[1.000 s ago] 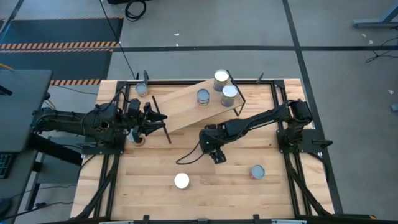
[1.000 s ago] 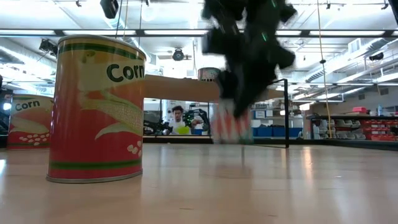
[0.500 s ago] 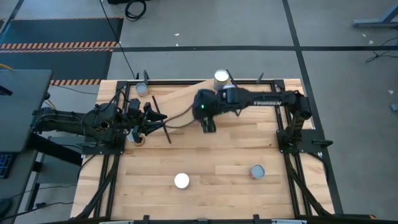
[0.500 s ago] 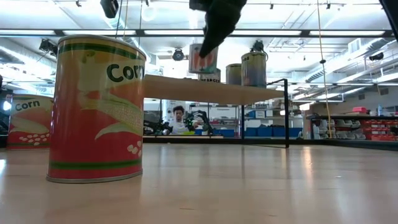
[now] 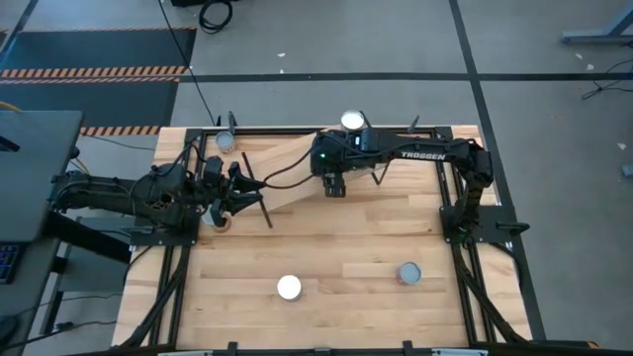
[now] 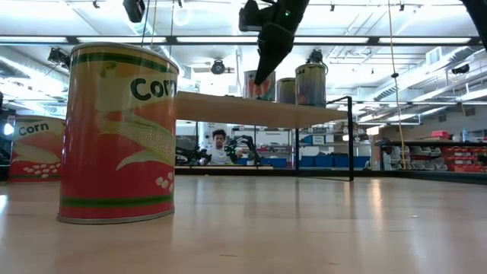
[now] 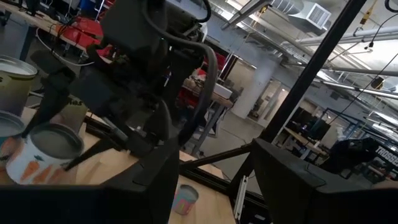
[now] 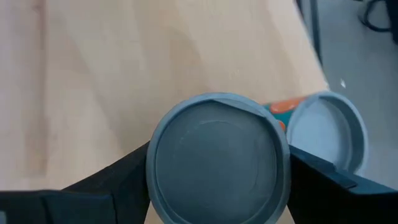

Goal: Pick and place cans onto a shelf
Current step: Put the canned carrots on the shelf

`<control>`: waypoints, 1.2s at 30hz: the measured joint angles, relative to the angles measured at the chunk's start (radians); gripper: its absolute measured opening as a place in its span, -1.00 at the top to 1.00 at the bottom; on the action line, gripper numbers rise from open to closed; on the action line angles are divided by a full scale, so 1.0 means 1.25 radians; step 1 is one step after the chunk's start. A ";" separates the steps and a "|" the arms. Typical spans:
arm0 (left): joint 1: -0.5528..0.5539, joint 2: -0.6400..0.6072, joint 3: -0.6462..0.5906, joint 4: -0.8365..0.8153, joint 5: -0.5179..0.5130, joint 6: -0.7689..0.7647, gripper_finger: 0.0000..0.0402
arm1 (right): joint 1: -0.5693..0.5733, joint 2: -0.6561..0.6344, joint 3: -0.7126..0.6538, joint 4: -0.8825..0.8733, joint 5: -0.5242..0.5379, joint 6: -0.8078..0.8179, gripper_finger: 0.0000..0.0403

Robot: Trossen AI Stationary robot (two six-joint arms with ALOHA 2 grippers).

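One can point(image 8: 217, 158) between the right arm's two fingers point(image 8: 118, 177), gripped on both sides, over the shelf point(image 8: 124, 62).

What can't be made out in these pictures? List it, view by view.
- Right wrist view: the held can shows only its top. Its label is out of sight.
- High view: the right arm covers that can, the right gripper around it, and much of the shelf.
- Low view: the gripper hides part of the can's upper half.
- Low view: the near corn can hides part of the far corn can.
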 joint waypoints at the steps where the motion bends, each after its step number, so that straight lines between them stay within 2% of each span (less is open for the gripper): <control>1: 0.000 0.000 0.000 0.000 0.000 0.000 -0.02 | -0.003 0.000 0.000 0.000 0.010 0.004 -0.49; 5: 0.000 0.000 0.000 0.000 0.000 -0.001 -0.02 | -0.011 0.000 0.000 0.000 0.021 0.009 -0.48; 9: 0.000 0.000 0.000 0.000 0.000 -0.001 -0.02 | -0.009 0.000 0.002 -0.012 -0.035 0.006 -0.50; 12: 0.000 0.000 0.000 0.000 0.000 -0.001 -0.02 | -0.009 0.000 0.003 -0.043 -0.043 0.007 -0.51; 18: 0.000 0.000 0.000 0.000 0.000 -0.001 -0.02 | -0.015 0.000 0.004 -0.062 -0.026 0.027 -0.55; 28: 0.000 0.000 0.000 0.000 0.000 0.000 -0.02 | -0.014 0.000 0.003 -0.082 0.003 0.028 -0.77; 36: 0.000 0.000 0.000 0.000 0.000 0.000 -0.02 | -0.014 -0.002 0.003 -0.081 0.030 0.021 -0.77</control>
